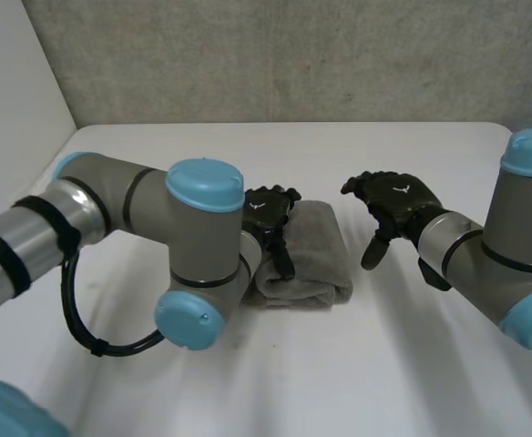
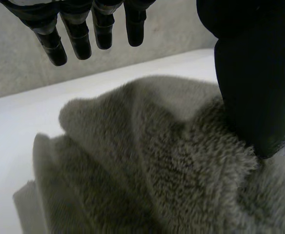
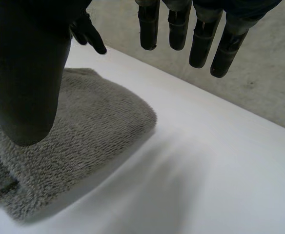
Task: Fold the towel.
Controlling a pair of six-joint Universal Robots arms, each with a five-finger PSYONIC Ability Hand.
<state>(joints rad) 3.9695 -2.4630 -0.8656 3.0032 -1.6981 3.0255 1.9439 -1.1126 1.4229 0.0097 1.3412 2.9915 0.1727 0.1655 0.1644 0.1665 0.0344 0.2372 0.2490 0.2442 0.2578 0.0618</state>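
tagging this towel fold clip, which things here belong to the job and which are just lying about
Job: grey towel; left hand on it; right hand beside it.
Just there: white table; grey wall.

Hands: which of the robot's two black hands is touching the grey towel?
The left hand: its thumb rests on the towel. The right hand hangs over bare table beside it, apart.
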